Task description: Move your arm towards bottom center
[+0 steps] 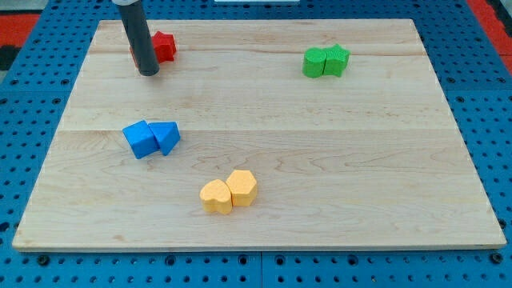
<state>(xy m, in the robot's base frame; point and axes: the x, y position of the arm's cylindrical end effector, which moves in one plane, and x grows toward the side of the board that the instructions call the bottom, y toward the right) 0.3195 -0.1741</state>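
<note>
My tip (149, 72) rests on the wooden board (320, 160) near the view's top left. It stands just left of and below a red block (164, 46), which the rod partly hides. Two blue blocks (151, 138) lie side by side below the tip, at the left middle. Two yellow blocks (228, 192), one heart-shaped and one hexagonal, sit touching near the bottom centre. Two green blocks (326, 61) sit touching at the top right.
The board lies on a blue perforated table (496, 96) that shows on all sides. A red patch (32, 20) shows at the view's top left corner.
</note>
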